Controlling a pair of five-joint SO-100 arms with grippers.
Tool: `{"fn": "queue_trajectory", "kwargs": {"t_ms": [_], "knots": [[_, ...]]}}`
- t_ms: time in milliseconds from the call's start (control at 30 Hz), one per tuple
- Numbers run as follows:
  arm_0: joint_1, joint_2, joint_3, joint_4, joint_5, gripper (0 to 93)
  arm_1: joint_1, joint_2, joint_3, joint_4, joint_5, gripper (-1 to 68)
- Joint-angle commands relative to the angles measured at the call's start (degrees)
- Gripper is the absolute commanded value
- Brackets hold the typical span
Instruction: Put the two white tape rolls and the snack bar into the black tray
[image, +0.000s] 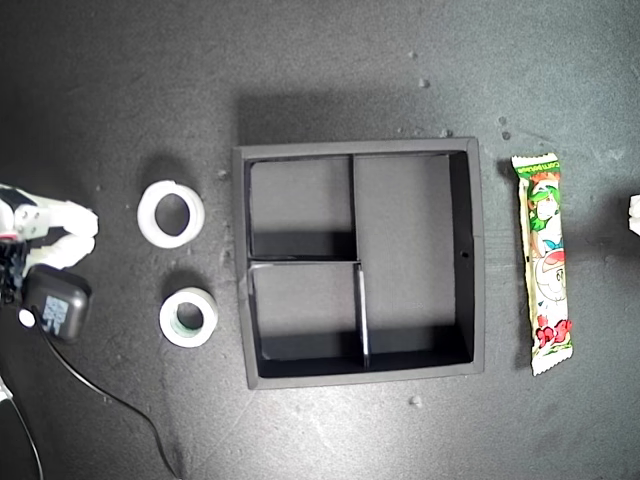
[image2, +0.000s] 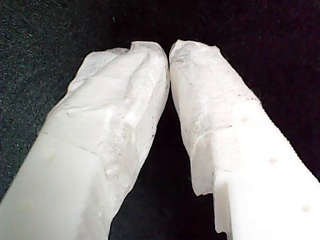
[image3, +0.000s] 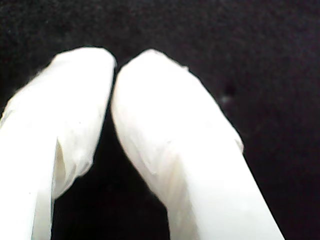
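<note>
Currently my first claw (image2: 169, 52) is clenched on nothing, tips touching; my second claw (image3: 114, 62) likewise. Square matte black tray (image: 476, 262) w/ three compartments holds nothing. Plain white tape ring (image: 171, 213) & green-lined white ring (image: 189, 317) sit beside one tray wall; shiny cartoon-print snack bar (image: 546, 263) lies opposite.
</note>
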Motion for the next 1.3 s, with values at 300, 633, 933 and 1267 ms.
{"fn": "queue_trajectory", "kwargs": {"t_ms": [300,633,933,1267], "knots": [[0.3,3.0,3.3,2.1,0.4,0.2,0.1,0.3,0.7,0.1,-5.6,0.2],[0.3,3.0,3.3,2.1,-10.8,0.2,4.6,0.3,0.7,0.1,-5.7,0.2],[-7.3,3.0,3.3,-4.3,-10.5,0.0,21.4,0.3,0.7,-9.1,-6.3,0.2],[-9.4,2.9,3.3,-38.3,12.6,0.0,25.9,0.3,0.7,-42.3,-15.3,-0.4]]}}
